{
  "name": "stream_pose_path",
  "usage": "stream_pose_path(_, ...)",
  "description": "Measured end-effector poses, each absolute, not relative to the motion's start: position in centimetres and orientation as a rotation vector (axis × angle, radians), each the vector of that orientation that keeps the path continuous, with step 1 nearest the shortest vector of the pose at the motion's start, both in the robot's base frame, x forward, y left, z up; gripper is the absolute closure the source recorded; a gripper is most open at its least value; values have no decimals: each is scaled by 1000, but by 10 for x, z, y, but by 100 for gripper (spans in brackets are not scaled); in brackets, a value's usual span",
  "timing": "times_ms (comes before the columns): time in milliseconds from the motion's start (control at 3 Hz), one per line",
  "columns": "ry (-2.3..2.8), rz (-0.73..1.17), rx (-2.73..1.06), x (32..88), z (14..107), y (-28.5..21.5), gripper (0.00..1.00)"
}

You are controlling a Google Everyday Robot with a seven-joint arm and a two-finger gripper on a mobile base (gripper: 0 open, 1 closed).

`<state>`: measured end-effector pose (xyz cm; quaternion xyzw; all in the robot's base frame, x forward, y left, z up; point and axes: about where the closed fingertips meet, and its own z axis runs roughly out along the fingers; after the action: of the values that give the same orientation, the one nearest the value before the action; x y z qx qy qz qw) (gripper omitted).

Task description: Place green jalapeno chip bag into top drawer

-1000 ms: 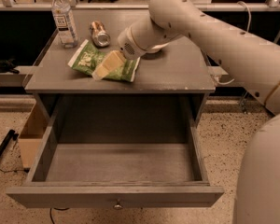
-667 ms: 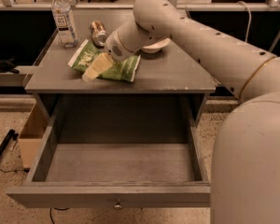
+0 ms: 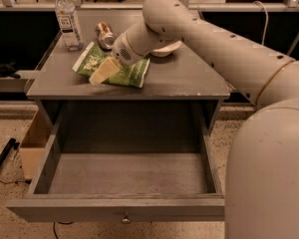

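The green jalapeno chip bag [image 3: 125,74] lies flat on the grey table top [image 3: 189,81], left of centre. My gripper [image 3: 104,71] is down on the bag's left half, its pale tip resting on or just over the bag. My arm reaches in from the right and hides part of the bag's back edge. The top drawer [image 3: 124,176] under the table top is pulled fully open and holds nothing. Its small round knob [image 3: 123,218] faces the camera.
A clear water bottle [image 3: 68,19] stands at the table's back left. A silver can [image 3: 105,35] lies behind the bag. A white bowl [image 3: 165,48] sits behind my wrist. A cardboard box [image 3: 34,143] stands on the floor to the left of the drawer.
My arm has swung left and the gripper has moved from the bag's middle to its left half. The bag, can, bottle and drawer have not moved.
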<state>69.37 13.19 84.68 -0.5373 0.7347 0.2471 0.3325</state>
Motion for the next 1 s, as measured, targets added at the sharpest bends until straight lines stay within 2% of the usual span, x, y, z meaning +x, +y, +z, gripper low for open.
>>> stream_pose_path(1000,1919,646,-1404,694,847,132,89)
